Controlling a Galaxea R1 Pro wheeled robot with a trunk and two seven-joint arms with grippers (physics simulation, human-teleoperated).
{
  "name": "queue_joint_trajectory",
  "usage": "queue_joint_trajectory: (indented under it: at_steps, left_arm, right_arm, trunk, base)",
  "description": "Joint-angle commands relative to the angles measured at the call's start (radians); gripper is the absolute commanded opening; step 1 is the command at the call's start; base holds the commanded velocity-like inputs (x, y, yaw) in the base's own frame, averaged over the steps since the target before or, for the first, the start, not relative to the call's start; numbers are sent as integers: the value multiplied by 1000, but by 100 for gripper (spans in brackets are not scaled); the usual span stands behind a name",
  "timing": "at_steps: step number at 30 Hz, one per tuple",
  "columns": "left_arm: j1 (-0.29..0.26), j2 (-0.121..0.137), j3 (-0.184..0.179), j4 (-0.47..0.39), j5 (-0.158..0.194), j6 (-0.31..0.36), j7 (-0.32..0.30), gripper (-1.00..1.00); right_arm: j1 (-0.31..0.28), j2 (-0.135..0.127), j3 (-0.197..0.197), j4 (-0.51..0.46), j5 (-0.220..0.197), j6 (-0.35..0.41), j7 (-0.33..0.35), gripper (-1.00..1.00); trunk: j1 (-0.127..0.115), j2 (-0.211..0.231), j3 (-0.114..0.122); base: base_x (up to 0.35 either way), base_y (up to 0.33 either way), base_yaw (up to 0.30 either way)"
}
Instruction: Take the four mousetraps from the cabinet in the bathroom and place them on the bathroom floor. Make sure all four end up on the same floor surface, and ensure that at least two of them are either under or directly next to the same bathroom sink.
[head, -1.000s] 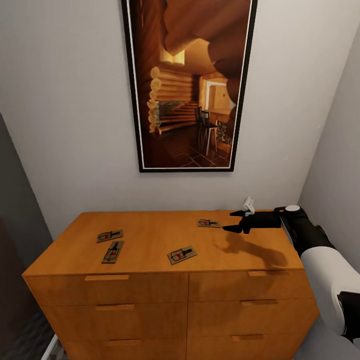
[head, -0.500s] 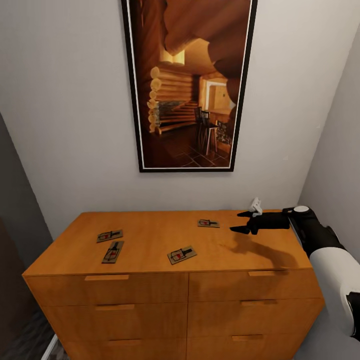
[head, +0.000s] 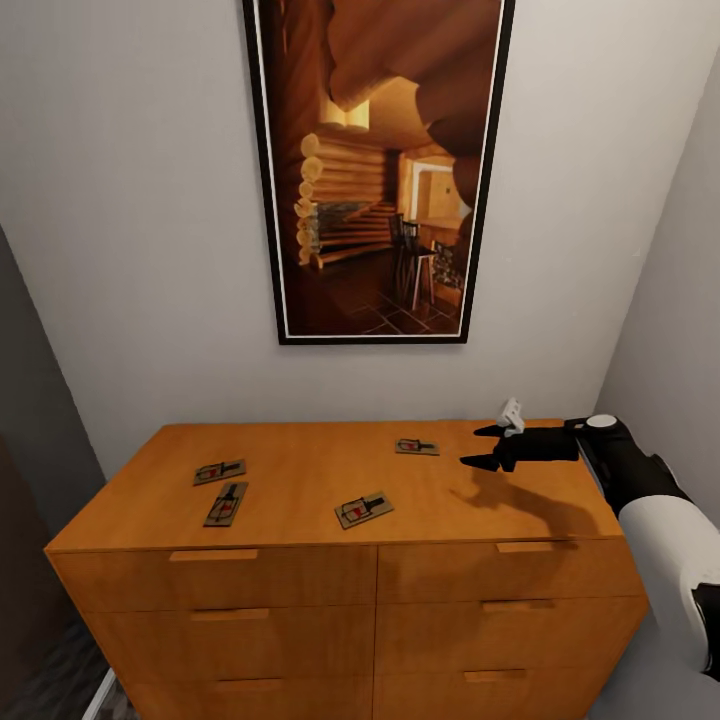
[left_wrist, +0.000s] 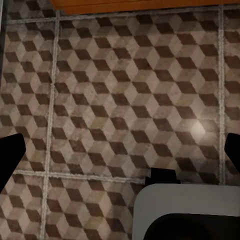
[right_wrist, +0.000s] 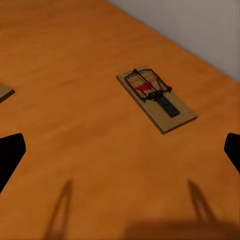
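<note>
i am holding my right fingers (head: 484, 446) wide apart and empty over the low orange-brown wooden cabinet (head: 300, 560), aiming at the nearest small brown wooden mousetrap (right_wrist: 156, 98) lying flat near the back edge. its long axis is running roughly toward the fingers, so i am judging it best to straddle the long sides, descending level. my left fingers (left_wrist: 120, 150) are hanging open over the cube-patterned floor tiles (left_wrist: 110, 100).
</note>
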Motion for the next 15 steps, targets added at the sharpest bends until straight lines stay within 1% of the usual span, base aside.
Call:
queue_joint_trajectory:
  at_steps: [1, 9, 15]
  left_arm:
    - [0, 0, 0, -2, 0, -1, 2, 100]
    - [0, 0, 0, -2, 0, -1, 2, 100]
    - [0, 0, 0, -2, 0, -1, 2, 100]
  right_arm:
    - [0, 2, -5, -1, 6, 10, 6, 100]
    - [0, 7, -5, 9, 5, 10, 5, 100]
    - [0, 8, -5, 19, 5, 9, 5, 100]
  trunk:
    - [0, 0, -1]
    - [0, 0, -1]
    - [0, 0, -1]
  base:
    - [0, 0, 0]
    - [6, 0, 0]
    - [78, 13, 0]
